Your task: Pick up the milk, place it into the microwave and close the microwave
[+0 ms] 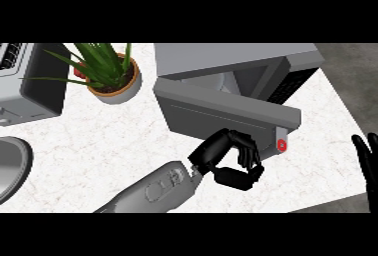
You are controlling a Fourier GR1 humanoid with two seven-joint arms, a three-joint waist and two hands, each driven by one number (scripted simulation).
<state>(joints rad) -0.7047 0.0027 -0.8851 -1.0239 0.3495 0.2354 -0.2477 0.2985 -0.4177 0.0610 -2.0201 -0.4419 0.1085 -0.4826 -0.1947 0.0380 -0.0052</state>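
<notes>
Now, left robot hand (229,160) curled (empty), near microwave door (221,112)

Grey microwave (236,85) with red button (281,145), white marbled counter (111,145), green plant (103,62).

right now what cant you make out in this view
- Milk: not visible in the head view; whether it sits inside the microwave is hidden by the half-open door.
- Left hand: its curled fingers rest by the door; contact cannot be told.
- Right hand: cut off by the right edge.
- Toaster and sink: cut by the left edge.
</notes>
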